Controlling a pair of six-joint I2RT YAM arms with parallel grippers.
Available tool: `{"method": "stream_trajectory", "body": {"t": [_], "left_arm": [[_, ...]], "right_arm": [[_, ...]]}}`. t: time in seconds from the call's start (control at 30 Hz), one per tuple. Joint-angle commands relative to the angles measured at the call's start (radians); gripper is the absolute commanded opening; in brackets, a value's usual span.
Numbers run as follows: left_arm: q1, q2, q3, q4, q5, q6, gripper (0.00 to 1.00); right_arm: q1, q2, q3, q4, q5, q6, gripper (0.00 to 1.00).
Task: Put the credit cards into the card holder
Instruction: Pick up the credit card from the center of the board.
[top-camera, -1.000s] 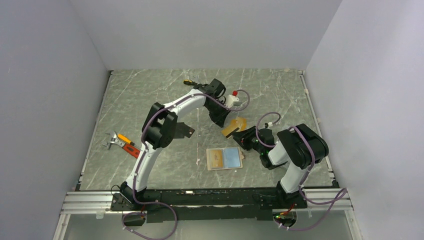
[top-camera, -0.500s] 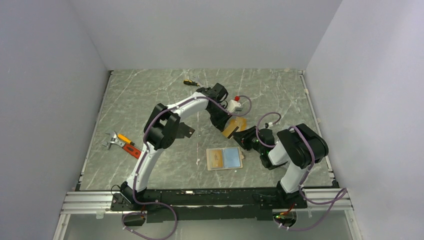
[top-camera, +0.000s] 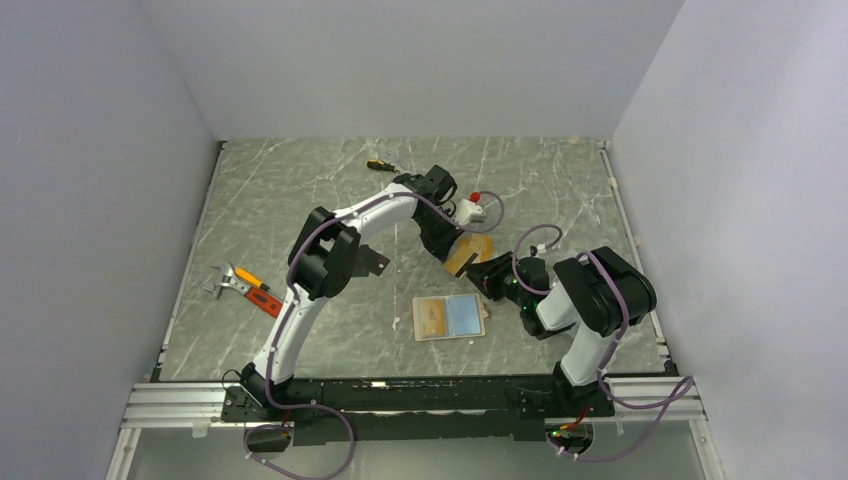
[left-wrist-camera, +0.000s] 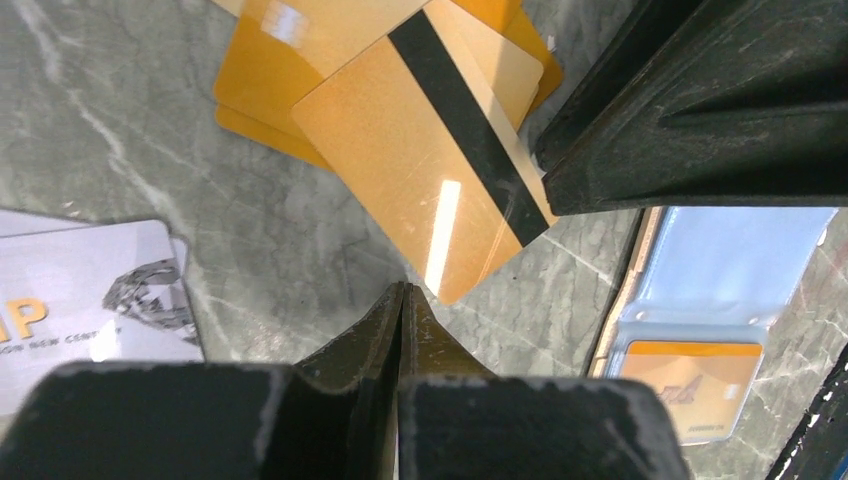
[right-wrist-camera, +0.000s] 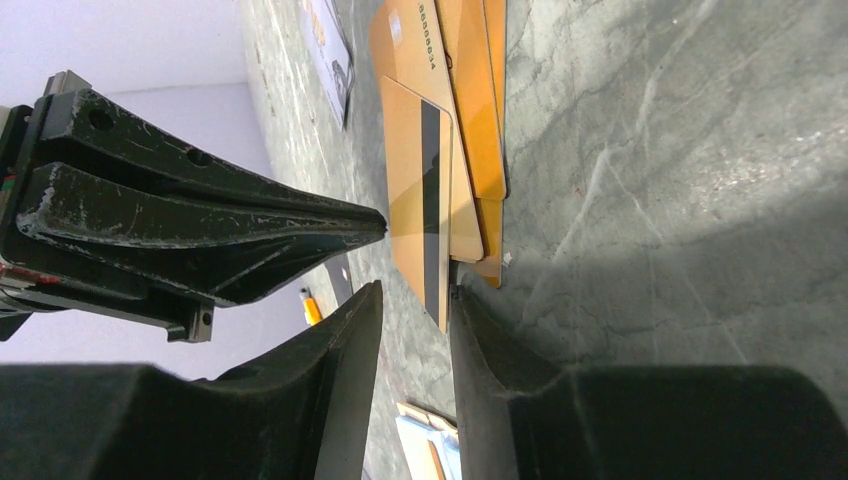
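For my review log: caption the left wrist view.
Shut left gripper points at fanned orange cards; open wallet lies nearby.

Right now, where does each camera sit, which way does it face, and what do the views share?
Top external: above and behind the bases, looking down on the table; the left arm and right arm show whole.
Left wrist: on the left arm, looking down at the orange cards; the shut left gripper shows at the bottom.
Right wrist: low, looking along the table at those cards; the right gripper shows below, jaws apart.
Shared: both wrist views hold the striped orange card and the card holder.
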Motion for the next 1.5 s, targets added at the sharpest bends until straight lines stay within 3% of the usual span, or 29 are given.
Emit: {"method": "stream_trajectory", "body": {"t": [0.0,0.5,1.13,1.47], "left_arm": [[0.016,-0.023,0.053,-0.034,-0.005,0.023,0.07],[-0.017,-0.047,-0.01,-0.006,0.088,0.004,0.07],[-0.049,-0.02,-0.037,0.014,0.019,0.036,0.06],[-0.051,-0.02,-0.051,0.019,0.024,0.043,0.05]], "right_arm": [[-0.005,0.035,-0.018,-0.078,0.019,-0.031,0.35],[-0.006,0.045,-0.016,-0.078,0.01,-0.03,0.35],[-0.007,0.068,0.005,-0.054,-0.03,-0.041,0.36],[0.007,0.108,0.022,-0.008,-0.055,-0.027,0.31]]}}
